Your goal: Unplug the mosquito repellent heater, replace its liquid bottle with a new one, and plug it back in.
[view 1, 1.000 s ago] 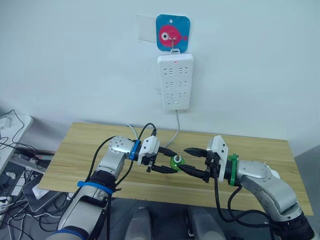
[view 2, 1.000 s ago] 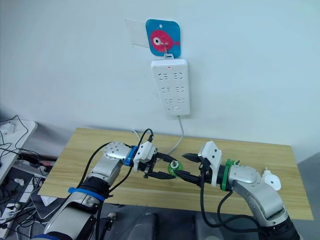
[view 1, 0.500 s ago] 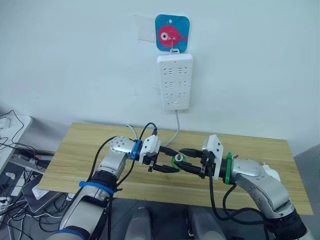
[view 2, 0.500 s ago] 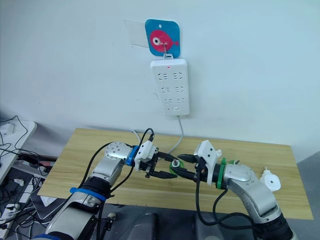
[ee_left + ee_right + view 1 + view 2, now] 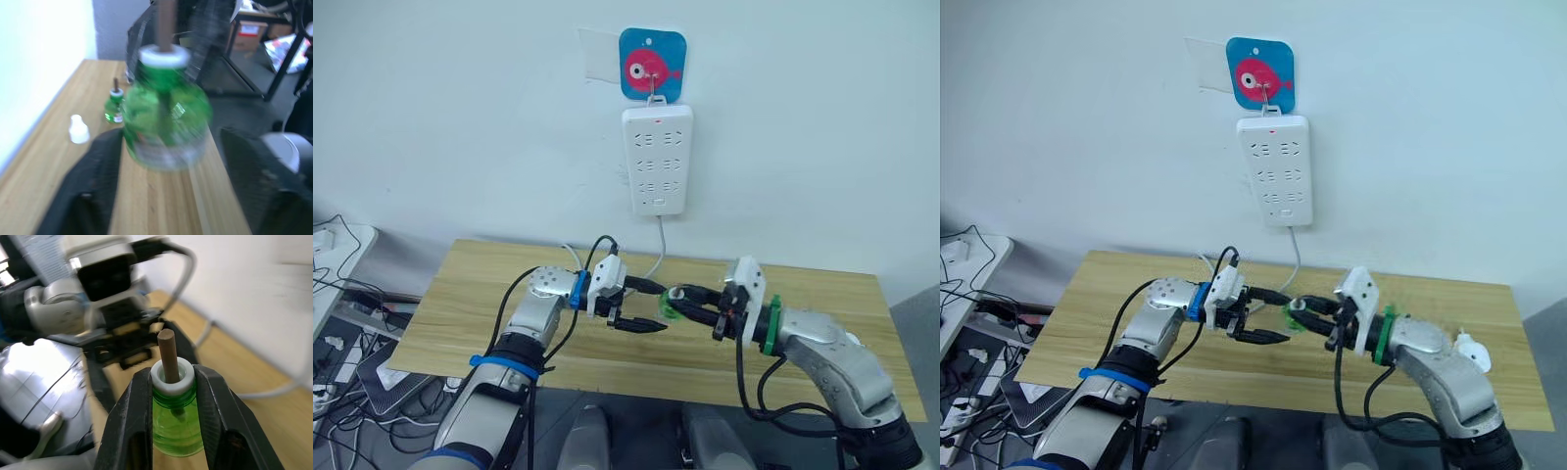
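Head views: wooden table (image 5: 470, 294) under white wall power strip (image 5: 657, 160), no plug in it. Left pincer (image 5: 660, 308) released, black fingers spread, mid-table. Right pincer (image 5: 680, 299) clenched on small green plastic liquid bottle w/ white neck and brown wick (image 5: 665, 305), held above table btwn both pincers. Long axis tilted, wick end up and toward right arm. Small white rounded plastic unit (image 5: 1470, 352), prob. the mosquito repellent heater, unplugged on table at right end, well apart from held bottle; right arm nearer, so reach goes rightward.

Left wrist view: held bottle close btwn the spread fingers, no contact evident. Also second small green bottle w/ wick (image 5: 115, 104) standing on table farther right.

Right wrist view: both fingers pinching bottle's neck just under white collar, wick clear above.
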`<state>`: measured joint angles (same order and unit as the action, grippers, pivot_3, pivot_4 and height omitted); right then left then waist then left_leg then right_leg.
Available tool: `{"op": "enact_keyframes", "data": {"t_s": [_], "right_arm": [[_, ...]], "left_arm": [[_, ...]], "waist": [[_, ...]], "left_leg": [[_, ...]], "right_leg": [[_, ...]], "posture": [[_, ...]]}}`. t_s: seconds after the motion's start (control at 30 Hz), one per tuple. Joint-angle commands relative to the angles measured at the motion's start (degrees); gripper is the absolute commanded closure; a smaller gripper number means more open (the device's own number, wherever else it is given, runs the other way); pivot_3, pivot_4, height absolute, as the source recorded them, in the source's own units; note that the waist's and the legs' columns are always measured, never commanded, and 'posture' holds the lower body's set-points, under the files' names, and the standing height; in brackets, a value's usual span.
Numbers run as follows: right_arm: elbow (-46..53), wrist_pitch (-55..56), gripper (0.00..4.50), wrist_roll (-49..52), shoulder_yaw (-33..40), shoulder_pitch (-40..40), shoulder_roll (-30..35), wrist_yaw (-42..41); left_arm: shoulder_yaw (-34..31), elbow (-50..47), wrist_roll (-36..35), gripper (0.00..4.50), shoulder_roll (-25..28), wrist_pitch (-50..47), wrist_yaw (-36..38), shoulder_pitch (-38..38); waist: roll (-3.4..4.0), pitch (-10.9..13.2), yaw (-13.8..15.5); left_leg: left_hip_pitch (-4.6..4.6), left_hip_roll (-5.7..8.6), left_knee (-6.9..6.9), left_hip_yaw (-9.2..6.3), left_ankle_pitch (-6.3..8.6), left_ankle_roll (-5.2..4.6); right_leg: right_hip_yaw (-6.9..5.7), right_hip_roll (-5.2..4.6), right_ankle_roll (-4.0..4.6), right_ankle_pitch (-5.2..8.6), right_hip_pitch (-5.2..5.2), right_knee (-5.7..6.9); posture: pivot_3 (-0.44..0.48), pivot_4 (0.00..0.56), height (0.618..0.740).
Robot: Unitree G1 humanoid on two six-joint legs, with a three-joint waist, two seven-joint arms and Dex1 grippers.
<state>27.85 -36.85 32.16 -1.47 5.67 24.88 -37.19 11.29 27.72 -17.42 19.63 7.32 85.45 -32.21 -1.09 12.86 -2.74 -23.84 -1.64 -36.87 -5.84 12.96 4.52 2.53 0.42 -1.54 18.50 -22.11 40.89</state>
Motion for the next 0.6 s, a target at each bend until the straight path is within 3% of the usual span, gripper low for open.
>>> {"op": "enact_keyframes", "data": {"t_s": [0.03, 0.3, 0.6], "right_arm": [[3.93, -4.72, 3.67, 9.19, 8.31, -1.48, -3.70, 7.31], [4.19, -11.18, 3.67, 37.28, 21.86, -2.79, -13.19, 29.24], [4.76, -5.87, 3.67, 57.77, 21.17, -1.82, -14.75, 45.85]], "left_arm": [[-1.58, -3.44, -1.94, 0.00, -2.10, -0.09, -2.45, 0.12], [-3.46, -4.89, 0.80, 0.00, -11.81, 7.62, -16.43, -0.04], [-2.17, -3.20, 4.16, 0.00, -18.78, 15.17, -26.76, -0.31]], "waist": [[0.00, -0.01, 0.02], [0.04, -0.08, -0.08], [0.32, -0.34, -0.50]], "left_leg": [[0.00, -0.01, 0.00, 0.00, 0.00, 0.00], [0.00, 0.00, 0.00, 0.05, 0.00, 0.00], [0.00, 0.04, 0.00, 0.13, 0.00, 0.00]], "right_leg": [[0.00, 0.00, 0.00, 0.00, 0.00, 0.00], [0.04, -0.04, 0.00, -0.01, 0.01, 0.03], [0.10, -0.02, 0.00, 0.00, 0.01, 0.02]], "posture": [[-0.004, 0.173, 0.740], [-0.029, 0.154, 0.740], [-0.037, 0.142, 0.740]]}}
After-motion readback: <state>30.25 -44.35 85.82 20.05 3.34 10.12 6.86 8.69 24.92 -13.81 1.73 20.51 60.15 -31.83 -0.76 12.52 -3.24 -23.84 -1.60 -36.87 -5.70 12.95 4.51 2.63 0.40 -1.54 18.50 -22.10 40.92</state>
